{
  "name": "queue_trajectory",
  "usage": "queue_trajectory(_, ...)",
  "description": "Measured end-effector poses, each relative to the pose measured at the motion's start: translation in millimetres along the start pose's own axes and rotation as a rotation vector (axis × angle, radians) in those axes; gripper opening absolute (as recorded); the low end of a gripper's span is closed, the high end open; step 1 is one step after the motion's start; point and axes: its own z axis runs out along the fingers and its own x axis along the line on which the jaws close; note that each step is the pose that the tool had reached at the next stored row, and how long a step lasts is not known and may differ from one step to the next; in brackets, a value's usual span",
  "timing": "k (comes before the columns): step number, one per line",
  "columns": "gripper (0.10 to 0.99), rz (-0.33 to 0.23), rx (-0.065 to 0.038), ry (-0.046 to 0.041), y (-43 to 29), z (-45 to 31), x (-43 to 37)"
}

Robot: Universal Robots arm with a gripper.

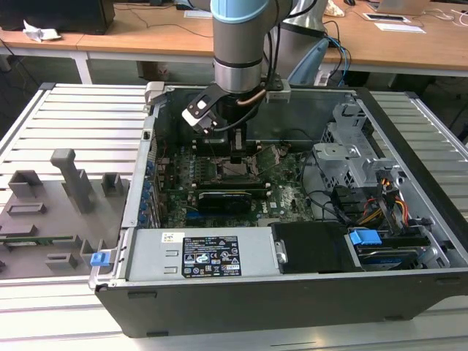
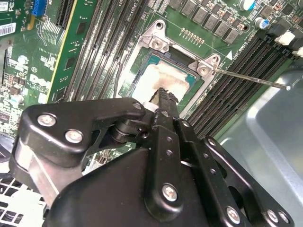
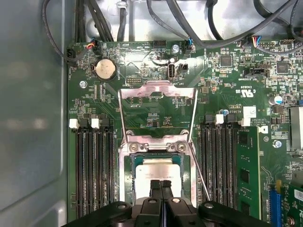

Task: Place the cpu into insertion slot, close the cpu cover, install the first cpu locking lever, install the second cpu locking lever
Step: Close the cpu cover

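cpu cover (image 3: 156, 90) open, tool (image 3: 162, 182) over cpu (image 3: 156, 169)

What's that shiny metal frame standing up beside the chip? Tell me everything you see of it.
The cpu cover is a thin silver-grey metal frame around a large square window; green board shows through. It is swung open, raised off the insertion slot, hinged at one edge. Nothing touches it; the gripper is down at the cpu.

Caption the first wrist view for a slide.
Shut gripper over the cpu in the insertion slot, cpu cover swung open.
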Motion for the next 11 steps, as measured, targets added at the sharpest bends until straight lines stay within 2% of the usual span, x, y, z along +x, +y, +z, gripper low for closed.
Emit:
queue_trajectory(7, 0.106, 0.000, 0.000, 0.0000, 0.6, -9.5, 0.1)
queue_trajectory(8, 0.106, 0.000, 0.000, 0.0000, 0.8, -12.8, 0.1)
queue_trajectory(11, 0.106, 0.000, 0.000, 0.0000, 1.8, -29.8, 0.2)
